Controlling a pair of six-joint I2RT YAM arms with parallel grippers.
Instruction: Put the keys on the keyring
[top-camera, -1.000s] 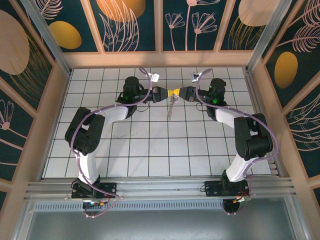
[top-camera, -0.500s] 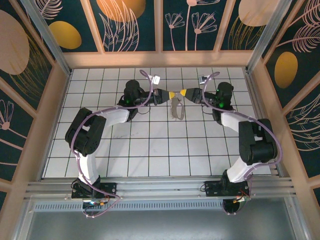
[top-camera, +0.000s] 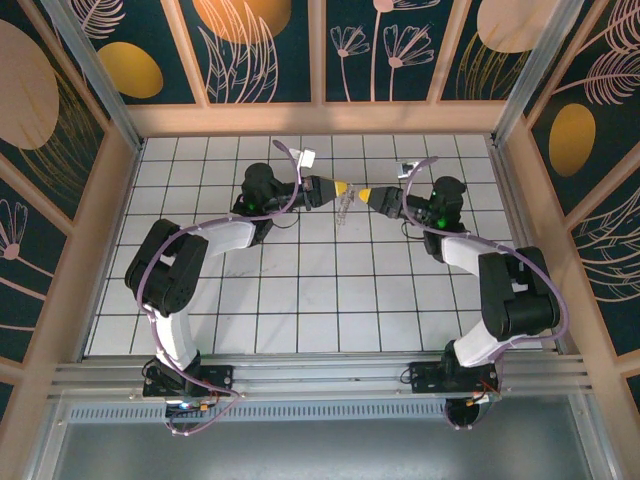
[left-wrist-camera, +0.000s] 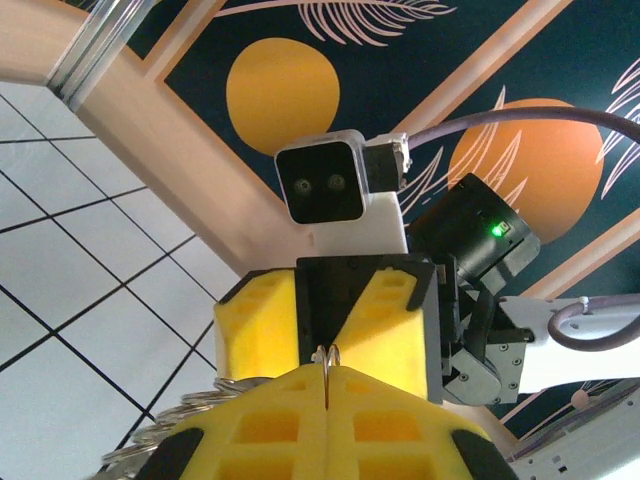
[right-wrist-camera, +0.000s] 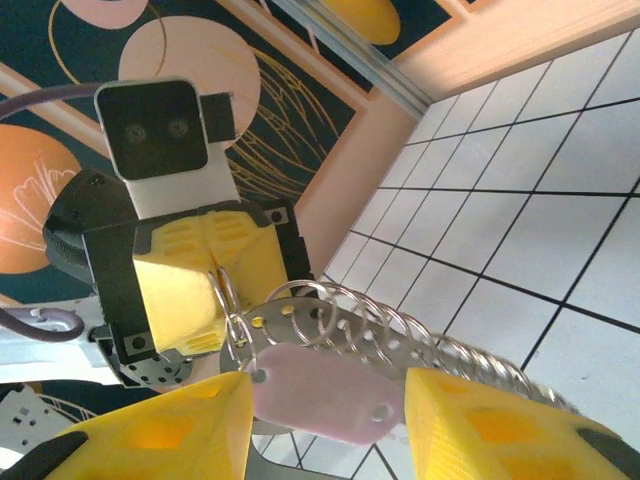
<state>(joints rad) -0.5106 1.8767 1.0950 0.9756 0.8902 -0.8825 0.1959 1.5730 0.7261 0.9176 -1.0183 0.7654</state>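
My left gripper (top-camera: 344, 188) is raised over the far middle of the tiled floor, shut on the thin wire keyring (left-wrist-camera: 327, 353). The pinched loop pokes up between its yellow fingers (left-wrist-camera: 270, 420). A chain of linked silver rings (right-wrist-camera: 400, 320) and a perforated metal plate hang from that loop. The pale lilac key (right-wrist-camera: 310, 400) dangles from the same bunch. My right gripper (top-camera: 366, 194) faces the left gripper (right-wrist-camera: 222, 275) tip to tip. It stands open, its yellow fingers (right-wrist-camera: 470, 420) on either side of the lilac key without clamping it.
White tiled floor (top-camera: 300, 290) lies under both arms, walled by wooden frames and dark floral panels (top-camera: 265, 50). A metal rail (top-camera: 320, 375) runs along the near edge. The purple cables (top-camera: 290, 150) loop over both wrists.
The two grippers were tip to tip a second ago. My right gripper has opened and drawn back to the right, and the ring bunch now hangs from the left gripper.
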